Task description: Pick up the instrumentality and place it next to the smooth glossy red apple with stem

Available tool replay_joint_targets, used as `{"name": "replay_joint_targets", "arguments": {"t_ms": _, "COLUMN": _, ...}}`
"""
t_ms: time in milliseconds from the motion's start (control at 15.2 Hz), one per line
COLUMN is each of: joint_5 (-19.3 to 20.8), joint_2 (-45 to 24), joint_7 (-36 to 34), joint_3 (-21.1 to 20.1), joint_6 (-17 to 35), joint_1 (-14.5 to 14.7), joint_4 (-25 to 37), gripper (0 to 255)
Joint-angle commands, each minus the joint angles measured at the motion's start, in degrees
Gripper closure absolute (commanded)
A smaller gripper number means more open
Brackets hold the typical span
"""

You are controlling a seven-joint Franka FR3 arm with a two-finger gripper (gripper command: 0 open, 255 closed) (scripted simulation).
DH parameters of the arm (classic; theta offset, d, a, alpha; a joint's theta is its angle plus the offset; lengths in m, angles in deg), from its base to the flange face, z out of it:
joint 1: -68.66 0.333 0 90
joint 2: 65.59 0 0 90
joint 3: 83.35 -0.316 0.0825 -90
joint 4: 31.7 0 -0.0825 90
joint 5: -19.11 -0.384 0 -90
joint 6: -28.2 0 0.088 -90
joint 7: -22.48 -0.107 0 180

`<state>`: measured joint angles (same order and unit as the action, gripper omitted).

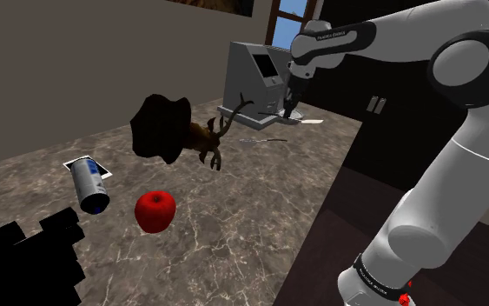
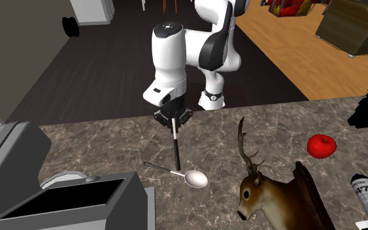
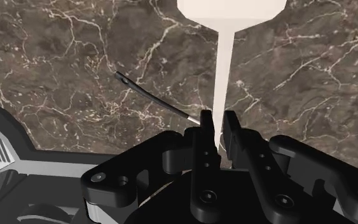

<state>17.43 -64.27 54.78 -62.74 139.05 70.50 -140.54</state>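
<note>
Deer head (image 2: 257,189): brown and antlered, mounted on a dark plaque. It sits on the bench (image 2: 104,140), a dark slab with pale veins, and every place below is given from it.
Hand (image 3: 217,119): all black and pointing down at the bench. Its two fingers are closed on the pale shaft of a spatula. It hangs on the side of the deer head away from the apple, to the deer head's left in the second exterior view.
White spoon (image 2: 196,178): it lies on the bench, its dark handle running to a broad pale bowl. The bowl is low at the bench top near the deer head's antlers.
Spoon's handle: thin, dark and slightly curved, it lies on the bench. One end comes close to the spatula's shaft, on the hand's side of the deer head.
Red apple (image 1: 155,211): glossy, resting on the bench on the opposite side of the deer head from the spoon, well apart from it.
Spray can (image 1: 89,185): pale with a blue end, lying on its side over a small card, on the apple's side of the deer head.
Grey machine (image 1: 251,78): boxy with a slanted screen. It stands beyond the spoon as seen from the deer head.
Arm (image 2: 176,59): white with dark joints, reaching over the bench edge above the hand.
</note>
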Motion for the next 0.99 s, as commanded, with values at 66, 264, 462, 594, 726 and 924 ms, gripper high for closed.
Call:
{"name": "replay_joint_targets", "arguments": {"t_ms": 66, "joint_5": 1.4, "joint_2": 3.7, "joint_7": -2.8, "joint_3": -1.3, "joint_6": 0.0, "joint_1": 1.0, "joint_4": -3.5, "gripper": 255}}
{"name": "replay_joint_targets", "arguments": {"t_ms": 264, "joint_5": 3.1, "joint_2": 8.9, "joint_7": -7.0, "joint_3": -3.5, "joint_6": 0.6, "joint_1": 2.3, "joint_4": -9.0, "gripper": 255}}
{"name": "replay_joint_targets", "arguments": {"t_ms": 462, "joint_5": 4.2, "joint_2": 13.7, "joint_7": -11.2, "joint_3": -6.0, "joint_6": 0.9, "joint_1": 3.5, "joint_4": -14.0, "gripper": 255}}
{"name": "replay_joint_targets", "arguments": {"t_ms": 594, "joint_5": 4.5, "joint_2": 16.7, "joint_7": -13.9, "joint_3": -7.8, "joint_6": 0.9, "joint_1": 4.1, "joint_4": -16.9, "gripper": 255}}
{"name": "replay_joint_targets", "arguments": {"t_ms": 726, "joint_5": 4.6, "joint_2": 19.5, "joint_7": -16.6, "joint_3": -9.6, "joint_6": 0.8, "joint_1": 4.8, "joint_4": -19.6, "gripper": 255}}
{"name": "replay_joint_targets", "arguments": {"t_ms": 924, "joint_5": 4.4, "joint_2": 23.4, "joint_7": -20.6, "joint_3": -12.6, "joint_6": 0.4, "joint_1": 6.0, "joint_4": -23.2, "gripper": 255}}
